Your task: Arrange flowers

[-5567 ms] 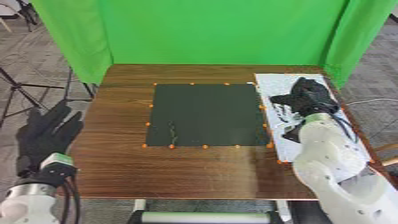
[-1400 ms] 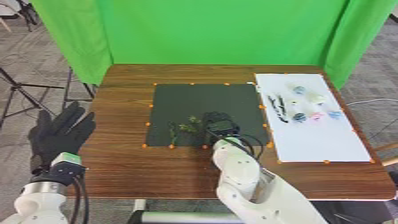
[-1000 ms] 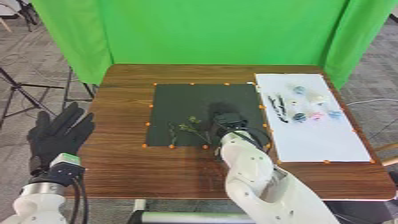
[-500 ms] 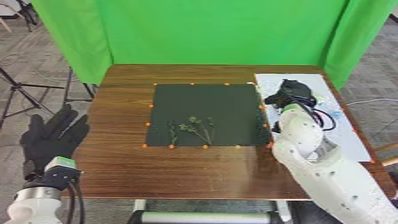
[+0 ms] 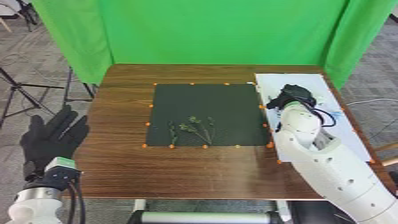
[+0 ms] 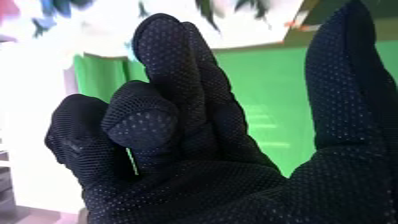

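Fingers of my right hand [image 5: 293, 94], in a black fabric glove, are open: some reach straight, others bend loosely, and the thumb stands well apart. Under this hand is a white rectangular sheet [image 5: 342, 137] on the brown wooden table [image 5: 191, 175]. Near the hand, on the sheet, are a blurred pink flower [image 6: 7, 11], blue flower [image 6: 62, 6] and dark green cuttings [image 6: 208, 12]. To the hand's left lies a black square mat [image 5: 200, 100], edged by small orange dots. On its part closest to me, a yellow-green leafy sprig [image 5: 195, 121] lies between two thinner green sprigs [image 5: 173, 132]. Farther left, beyond the table's side, my black-gloved left hand [image 5: 53, 145] is open, fingers spread. Beyond the table hangs a bright green curtain [image 5: 213, 35].
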